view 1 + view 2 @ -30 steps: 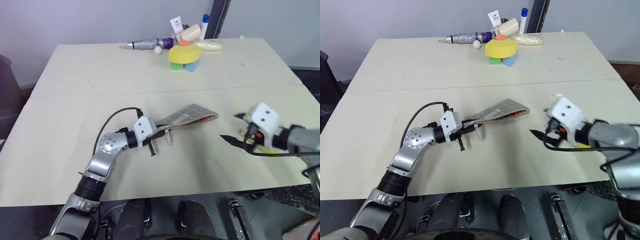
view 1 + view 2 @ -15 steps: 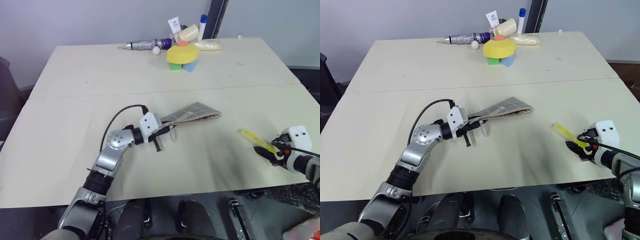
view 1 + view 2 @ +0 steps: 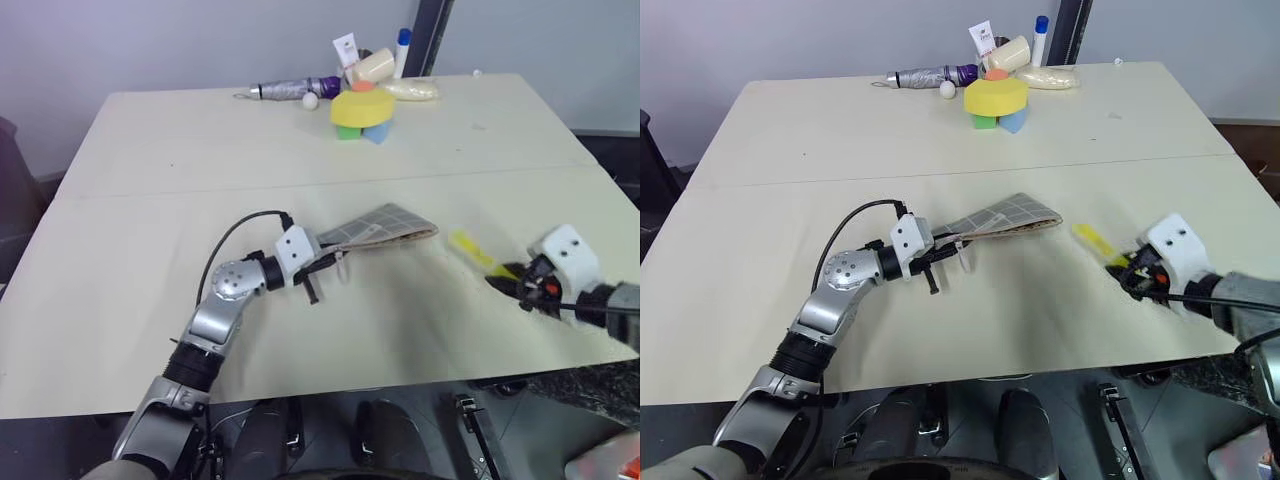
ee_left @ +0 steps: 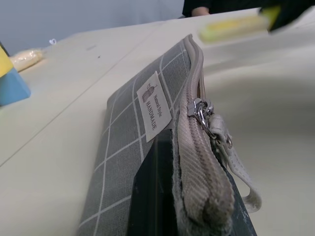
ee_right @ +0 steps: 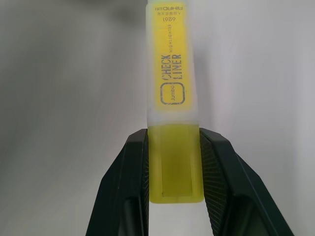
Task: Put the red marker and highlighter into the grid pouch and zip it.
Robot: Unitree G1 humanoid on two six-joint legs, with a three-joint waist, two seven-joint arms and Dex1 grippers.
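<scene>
My left gripper (image 3: 322,262) is shut on one end of the grid pouch (image 3: 385,225), a grey fabric pouch with white grid lines. It holds the pouch just above the table, zipper edge up, with the white label (image 4: 153,108) facing the wrist camera. My right gripper (image 3: 507,283) is shut on the highlighter (image 5: 172,98), a slim yellow translucent pen. The highlighter (image 3: 470,250) sticks out towards the pouch's far end and sits a short way to the right of it. The red marker is out of sight.
At the table's far edge stand a yellow round block (image 3: 362,108) on blue and green pieces, a grey-purple tube-shaped thing (image 3: 290,90) and a white-and-blue bottle (image 3: 402,48). The table's front edge runs close below my right gripper.
My right gripper has closed on the highlighter, lifted it off the table near the front right edge, and carried it left towards the pouch. The left gripper and pouch have stayed put.
</scene>
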